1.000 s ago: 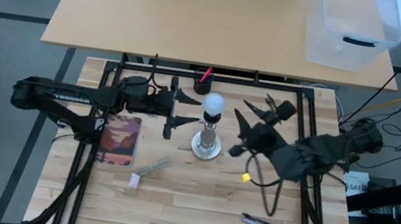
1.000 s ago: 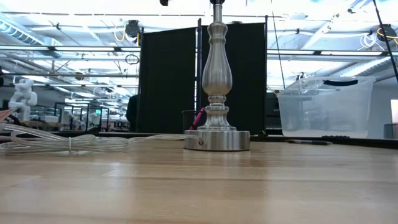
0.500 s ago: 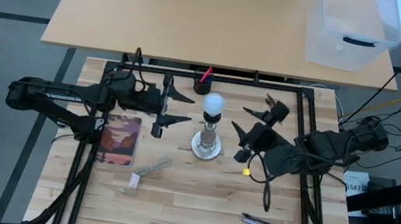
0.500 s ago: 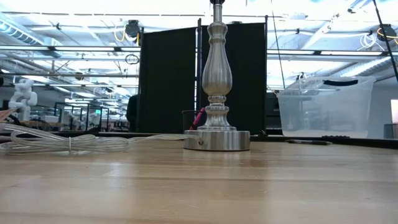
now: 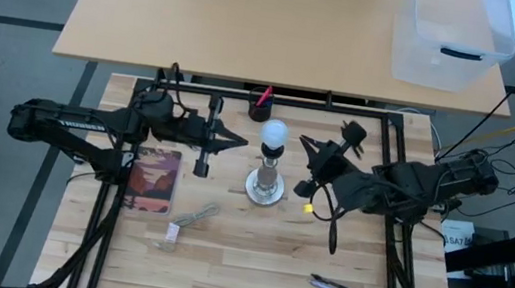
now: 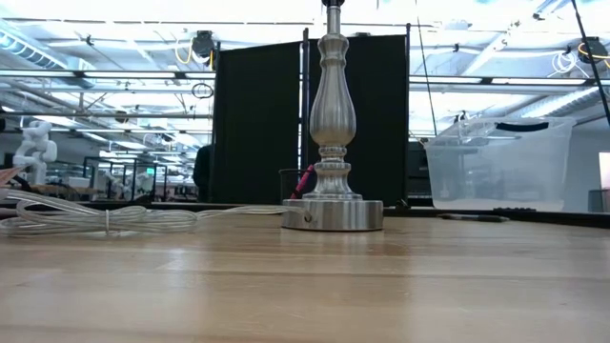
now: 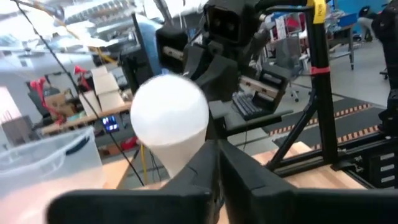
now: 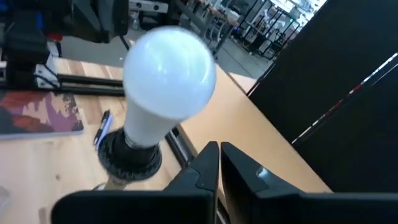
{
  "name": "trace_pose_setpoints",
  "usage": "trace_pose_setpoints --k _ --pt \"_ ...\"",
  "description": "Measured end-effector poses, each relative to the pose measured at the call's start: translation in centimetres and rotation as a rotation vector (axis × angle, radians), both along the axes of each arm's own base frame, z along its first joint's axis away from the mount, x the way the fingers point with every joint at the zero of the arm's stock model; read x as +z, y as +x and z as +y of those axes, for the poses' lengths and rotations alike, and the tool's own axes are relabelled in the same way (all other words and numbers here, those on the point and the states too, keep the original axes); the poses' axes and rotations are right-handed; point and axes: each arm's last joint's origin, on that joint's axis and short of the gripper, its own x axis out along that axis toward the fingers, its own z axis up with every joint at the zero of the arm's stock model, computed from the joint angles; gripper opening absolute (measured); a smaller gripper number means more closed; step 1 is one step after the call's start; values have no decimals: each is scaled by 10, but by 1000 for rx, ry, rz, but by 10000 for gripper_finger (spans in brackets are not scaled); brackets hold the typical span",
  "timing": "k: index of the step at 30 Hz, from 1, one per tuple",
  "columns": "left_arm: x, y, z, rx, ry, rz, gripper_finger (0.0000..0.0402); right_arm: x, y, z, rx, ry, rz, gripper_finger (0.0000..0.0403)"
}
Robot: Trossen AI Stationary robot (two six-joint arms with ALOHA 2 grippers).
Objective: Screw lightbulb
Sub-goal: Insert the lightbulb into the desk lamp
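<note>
The lightbulb (image 5: 274, 134), frosted white, stands upright with its neck in the dark socket (image 8: 130, 155) atop the silvery lamp stand (image 5: 265, 184). The stand's round foot (image 6: 333, 214) rests on the wooden table. My left gripper (image 5: 241, 142) is shut and points level at the bulb from the table's left, a short gap away. In the left wrist view its shut fingers (image 7: 217, 158) show in front of the bulb (image 7: 171, 124). My right gripper (image 5: 304, 149) is shut too, just right of the bulb, and touches nothing; in its wrist view the bulb (image 8: 169, 68) shows beyond the fingertips (image 8: 217, 155).
A reddish book (image 5: 154, 178) lies left of the stand, with a coiled clear cable (image 5: 188, 218) nearer the front. A pen (image 5: 333, 287) lies at the front right, and a dark cup with a red pen (image 5: 260, 109) behind the stand. A clear bin (image 5: 454, 35) stands on the far table.
My left gripper, open beside the bulb a second ago, has drawn back a little toward the table's left edge, rolled, and shut. My right gripper has sunk and come nearer the bulb, and shut. The bulb and stand have stayed put.
</note>
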Motion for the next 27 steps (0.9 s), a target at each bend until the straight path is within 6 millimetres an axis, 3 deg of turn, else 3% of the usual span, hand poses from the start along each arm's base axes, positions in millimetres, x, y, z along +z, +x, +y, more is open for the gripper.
trace_pose_setpoints --k 17,27 --pt "5 -1 2 -58 21 -54 1 8 11 -19 10 2 -37 1" --pt "0 21 6 -104 2 -24 0 10 13 -22 5 -10 -44 0"
